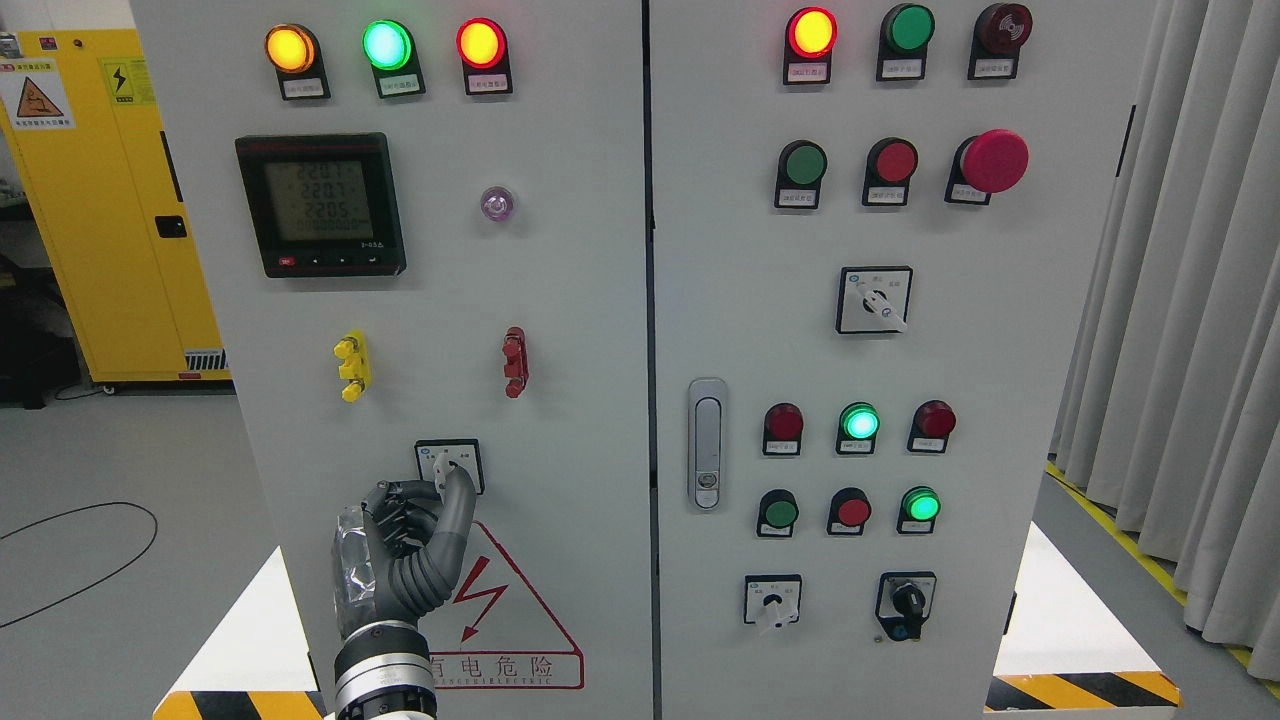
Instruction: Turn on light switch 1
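A small square rotary switch point(450, 462) with a white knob sits low on the left cabinet door point(580, 330), just above the red lightning warning sign point(500, 610). My left hand point(437, 492) rises from the bottom edge. Its thumb point(458, 510) lies against the right of the knob and its curled fingers point(400, 500) against the left, pinching it. The hand covers the lower part of the switch plate. My right hand does not show.
Higher on the left door are a digital meter point(320, 205), three lit lamps, and a yellow point(352, 366) and a red point(515, 362) terminal. The right door carries push buttons, lamps, rotary switches and a handle point(707, 444). A yellow cabinet point(100, 200) stands at left, curtains point(1190, 330) at right.
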Controlling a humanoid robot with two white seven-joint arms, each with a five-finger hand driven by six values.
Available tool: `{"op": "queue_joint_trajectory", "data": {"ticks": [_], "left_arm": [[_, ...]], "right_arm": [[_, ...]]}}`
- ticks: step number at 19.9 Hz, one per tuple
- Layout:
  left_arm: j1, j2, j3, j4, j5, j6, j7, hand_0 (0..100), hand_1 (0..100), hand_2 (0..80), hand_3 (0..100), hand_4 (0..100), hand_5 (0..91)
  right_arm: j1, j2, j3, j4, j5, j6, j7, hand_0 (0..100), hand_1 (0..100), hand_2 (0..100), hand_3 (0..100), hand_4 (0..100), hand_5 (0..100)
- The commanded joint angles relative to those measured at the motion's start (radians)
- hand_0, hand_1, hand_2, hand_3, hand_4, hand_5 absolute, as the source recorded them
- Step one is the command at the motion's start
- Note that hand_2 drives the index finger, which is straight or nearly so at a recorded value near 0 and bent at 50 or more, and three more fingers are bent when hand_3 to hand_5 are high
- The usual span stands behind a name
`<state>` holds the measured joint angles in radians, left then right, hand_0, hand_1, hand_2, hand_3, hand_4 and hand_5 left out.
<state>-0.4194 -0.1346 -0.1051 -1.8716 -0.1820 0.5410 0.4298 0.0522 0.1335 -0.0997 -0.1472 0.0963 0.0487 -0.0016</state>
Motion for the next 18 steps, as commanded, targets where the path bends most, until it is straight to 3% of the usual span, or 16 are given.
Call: {"op": "queue_joint_trajectory", "data": {"ticks": [1,10,18], "left_arm": [[-0.001,0.000,0.001,0.002,-0.001,0.001,0.001,25,55,56.7,91,87,76.8],[-0.001,0.001,-0.001,0.002,0.001,-0.001,0.000,46,57,57.4,91,87,76.6],[-0.001,0.001,-0.002,0.005,0.003,-0.001,-0.002,57,57,57.6,91,87,76.4]], "right_arm": [[0.000,0.000,0.000,0.000,0.000,0.000,0.000,0,50,4,0,0,0],[0.000,0.000,0.000,0.000,0.000,0.000,0.000,0,50,4,0,0,0],[0.000,0.000,0.000,0.000,0.000,0.000,0.000,0,50,4,0,0,0]]}}
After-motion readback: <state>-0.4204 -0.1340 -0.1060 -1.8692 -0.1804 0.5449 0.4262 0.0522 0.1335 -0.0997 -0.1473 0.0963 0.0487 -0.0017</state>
